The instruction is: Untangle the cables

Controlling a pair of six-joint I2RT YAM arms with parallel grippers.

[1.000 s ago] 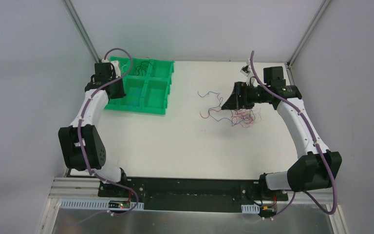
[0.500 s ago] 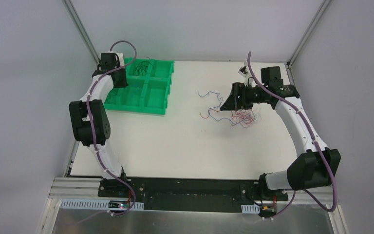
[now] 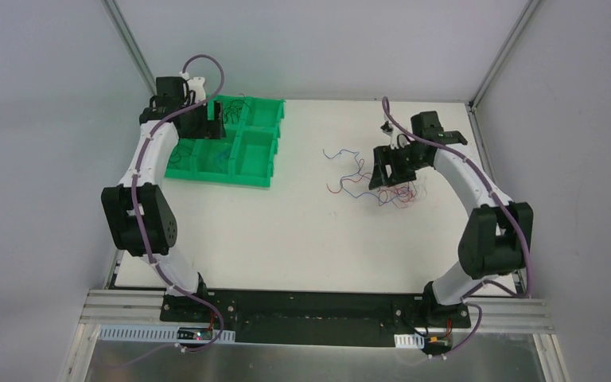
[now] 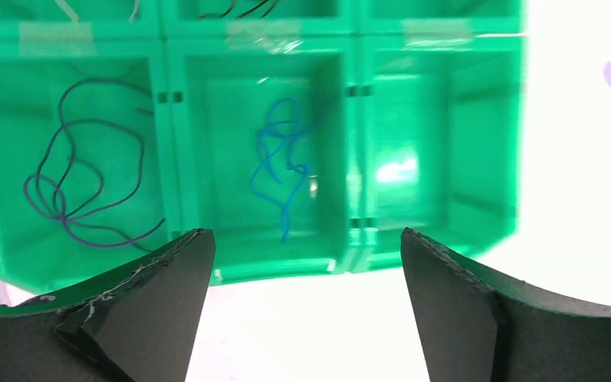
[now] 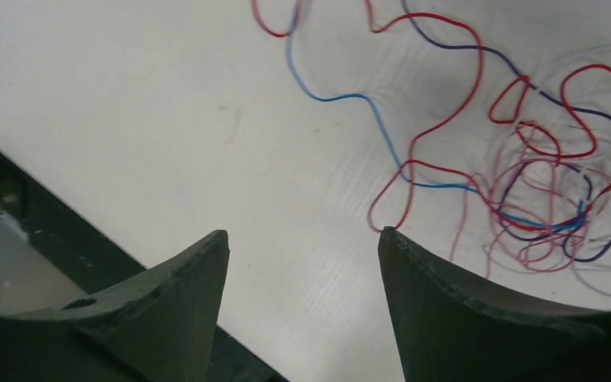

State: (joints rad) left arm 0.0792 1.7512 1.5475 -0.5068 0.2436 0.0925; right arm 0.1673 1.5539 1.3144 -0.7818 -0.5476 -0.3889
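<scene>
The cables lie on the white table as a tangle of thin red, blue, dark and white wires, with looser strands to its left. In the right wrist view the tangle is at the far right, and a blue cable and a red loop run out of it. My right gripper hovers open over the bare table just left of the tangle. My left gripper is open and empty over the green tray. A blue cable and a dark cable lie in separate compartments.
The green compartment tray sits at the back left of the table, and another of its back compartments holds dark wires. A small white part of the arm sits behind the right gripper. Grey walls enclose the table's sides and back.
My left gripper has moved farther back over the tray and opened from shut. The right arm has drawn its elbow in, with its gripper still over the tangle.
</scene>
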